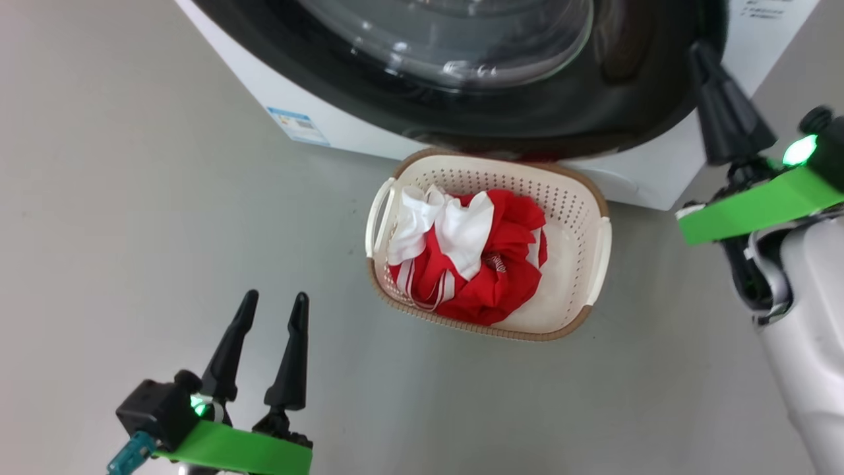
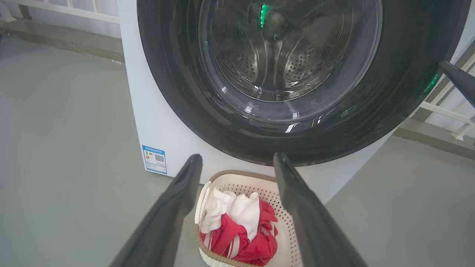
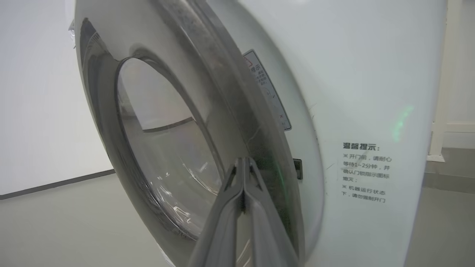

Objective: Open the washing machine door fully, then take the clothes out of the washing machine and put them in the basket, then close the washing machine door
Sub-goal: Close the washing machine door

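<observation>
The washing machine (image 1: 646, 178) stands at the top of the head view. Its door (image 1: 527, 112), with a black rim and bulging glass, lies nearly flat against the white front. My right gripper (image 1: 700, 53) is shut, its tips against the door's right rim. The right wrist view has those shut tips (image 3: 243, 160) on the rim's outer face (image 3: 237, 111). The basket (image 1: 573, 204) sits on the floor before the machine, holding the red and white clothes (image 1: 488, 277). My left gripper (image 1: 275, 300) hangs open and empty, left of and nearer than the basket. Between its spread fingers (image 2: 237, 158) appear basket (image 2: 267, 185) and clothes (image 2: 237, 230).
A blue label (image 1: 298, 125) marks the machine's lower left corner. Grey floor spreads on both sides of the basket. White railing (image 2: 74, 9) runs behind the machine. My right forearm (image 1: 804, 343) fills the right edge. A latch slot (image 3: 297, 168) shows beside the door's rim.
</observation>
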Motion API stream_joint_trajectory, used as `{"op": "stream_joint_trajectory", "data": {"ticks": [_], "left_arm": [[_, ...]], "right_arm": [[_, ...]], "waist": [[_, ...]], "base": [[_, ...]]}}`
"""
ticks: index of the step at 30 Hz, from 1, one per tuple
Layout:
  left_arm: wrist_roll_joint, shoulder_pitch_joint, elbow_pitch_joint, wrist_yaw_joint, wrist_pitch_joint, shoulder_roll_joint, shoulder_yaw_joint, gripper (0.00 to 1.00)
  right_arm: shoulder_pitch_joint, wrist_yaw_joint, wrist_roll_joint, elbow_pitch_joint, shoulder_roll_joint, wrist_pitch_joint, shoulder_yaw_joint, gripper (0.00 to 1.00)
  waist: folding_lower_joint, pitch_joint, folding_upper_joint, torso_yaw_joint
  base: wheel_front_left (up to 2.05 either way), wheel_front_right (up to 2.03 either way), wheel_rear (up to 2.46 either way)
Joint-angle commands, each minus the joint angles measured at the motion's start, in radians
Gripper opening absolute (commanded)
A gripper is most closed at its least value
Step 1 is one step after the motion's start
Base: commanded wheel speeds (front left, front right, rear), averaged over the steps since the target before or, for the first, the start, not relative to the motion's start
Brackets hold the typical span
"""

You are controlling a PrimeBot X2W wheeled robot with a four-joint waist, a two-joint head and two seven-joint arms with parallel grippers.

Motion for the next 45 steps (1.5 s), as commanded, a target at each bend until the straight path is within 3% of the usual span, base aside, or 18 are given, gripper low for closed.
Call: {"op": "stream_joint_trajectory", "data": {"ticks": [1, 12, 17, 30, 31, 33, 35, 36, 45], "left_arm": [[-0.014, -0.023, -0.028, -0.005, -0.008, 0.012, 0.030, 1.00], [-0.031, -0.057, -0.039, -0.005, -0.008, 0.012, 0.016, 1.00], [-0.034, -0.066, -0.041, -0.005, -0.008, 0.012, 0.016, 1.00], [0.025, -0.032, 0.006, -0.005, -0.008, 0.012, 0.044, 1.00], [0.031, -0.027, 0.009, -0.005, -0.008, 0.012, 0.050, 1.00], [0.036, -0.018, 0.011, -0.005, -0.008, 0.012, 0.057, 1.00], [0.042, -0.008, 0.013, -0.005, -0.008, 0.012, 0.061, 1.00], [0.045, -0.003, 0.016, -0.005, -0.008, 0.012, 0.065, 1.00], [0.043, 0.049, 0.028, -0.005, -0.008, 0.044, 0.072, 1.00]], "right_arm": [[-0.027, 0.002, 0.014, -0.021, -0.001, -0.006, -0.002, 0.00], [-0.102, 0.002, 0.025, -0.025, 0.001, -0.006, -0.073, 0.00], [-0.111, 0.002, 0.021, -0.029, 0.010, -0.006, -0.056, 0.00], [0.070, 0.002, 0.023, -0.031, 0.045, -0.006, 0.006, 0.00], [0.090, 0.002, 0.023, -0.033, 0.050, -0.006, 0.005, 0.06], [0.130, 0.002, 0.019, -0.038, 0.058, -0.006, -0.001, 0.38], [0.171, 0.002, 0.015, -0.043, 0.061, -0.006, -0.008, 0.93], [0.191, 0.002, 0.015, -0.045, 0.064, -0.006, -0.012, 1.00], [0.382, 0.002, 0.007, -0.067, 0.077, -0.006, -0.045, 1.00]], "waist": [[0.0000, 0.026, -0.0001, 0.019], [0.0000, 0.073, -0.0001, 0.030], [0.0000, 0.082, -0.0001, 0.023], [0.0000, -0.035, -0.0001, -0.036], [0.0000, -0.046, -0.0001, -0.044], [0.0000, -0.067, -0.0001, -0.060], [0.0000, -0.088, -0.0001, -0.074], [0.0000, -0.097, -0.0001, -0.081], [0.0000, -0.191, -0.0001, -0.145]], "base": [[0.00, 0.00, 0.00], [0.00, 0.00, 0.00], [0.00, 0.00, 0.00], [0.00, 0.00, 0.00], [0.00, 0.00, 0.00], [0.00, 0.00, 0.00], [0.00, 0.00, 0.00], [0.00, 0.00, 0.00], [0.00, 0.00, 0.00]]}}
